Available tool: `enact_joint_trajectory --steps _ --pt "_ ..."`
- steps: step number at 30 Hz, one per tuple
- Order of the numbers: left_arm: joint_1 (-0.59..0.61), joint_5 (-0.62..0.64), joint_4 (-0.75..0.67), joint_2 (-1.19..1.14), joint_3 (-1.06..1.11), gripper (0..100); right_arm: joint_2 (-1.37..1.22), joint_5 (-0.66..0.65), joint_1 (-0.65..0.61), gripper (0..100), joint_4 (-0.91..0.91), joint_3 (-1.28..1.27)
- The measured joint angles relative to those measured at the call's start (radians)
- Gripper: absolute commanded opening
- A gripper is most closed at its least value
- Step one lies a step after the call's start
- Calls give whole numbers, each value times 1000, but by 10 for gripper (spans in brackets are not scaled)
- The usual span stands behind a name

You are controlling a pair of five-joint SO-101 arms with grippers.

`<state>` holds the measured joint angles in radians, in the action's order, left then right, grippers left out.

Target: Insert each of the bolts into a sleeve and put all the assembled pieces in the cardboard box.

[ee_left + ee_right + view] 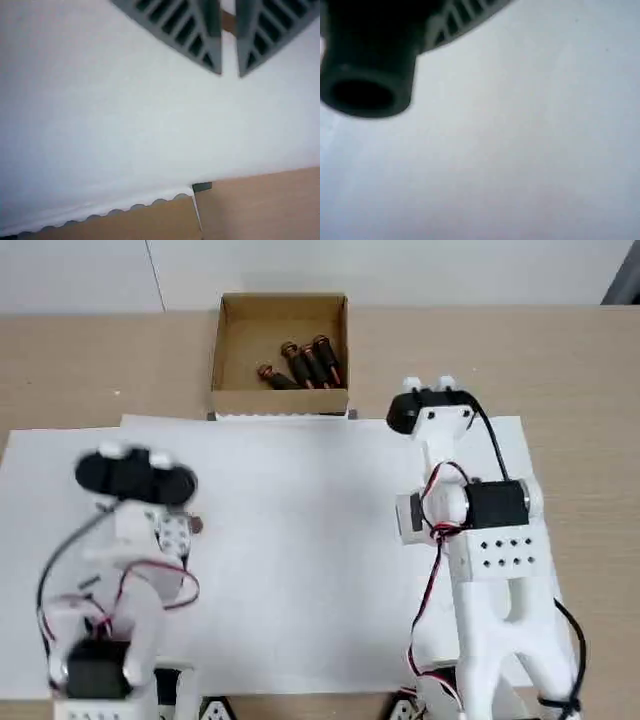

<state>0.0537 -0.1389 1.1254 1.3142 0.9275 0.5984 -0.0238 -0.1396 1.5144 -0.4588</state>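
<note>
The cardboard box [228, 350] stands at the far middle of the table and holds several assembled bolt-and-sleeve pieces [303, 365]. Over the left part of the white sheet, my left gripper [229, 70] is empty above a copper-coloured bolt [228, 22], which peeks out between the grey fingers [200, 35]. That bolt [196, 526] also shows beside the left arm in the high view. My right gripper [420, 35] is shut on a black sleeve [367, 85], whose open end faces the camera, low over the sheet. The box wall [125, 225] lies ahead of the left gripper.
A white paper sheet [300, 540] covers the middle of the wooden table [90, 360]. The right arm [480, 530] stands over the sheet's right side, its head near the box's right corner.
</note>
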Motion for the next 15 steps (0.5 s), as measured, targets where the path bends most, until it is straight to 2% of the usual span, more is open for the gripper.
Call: enact_joint_trajectory --steps 9,15 --pt "0 -15 74 -540 -382 6 5 0 101 4 -3 -40" --pt "0 -295 150 -747 -436 6 9 0 121 4 -3 -103"
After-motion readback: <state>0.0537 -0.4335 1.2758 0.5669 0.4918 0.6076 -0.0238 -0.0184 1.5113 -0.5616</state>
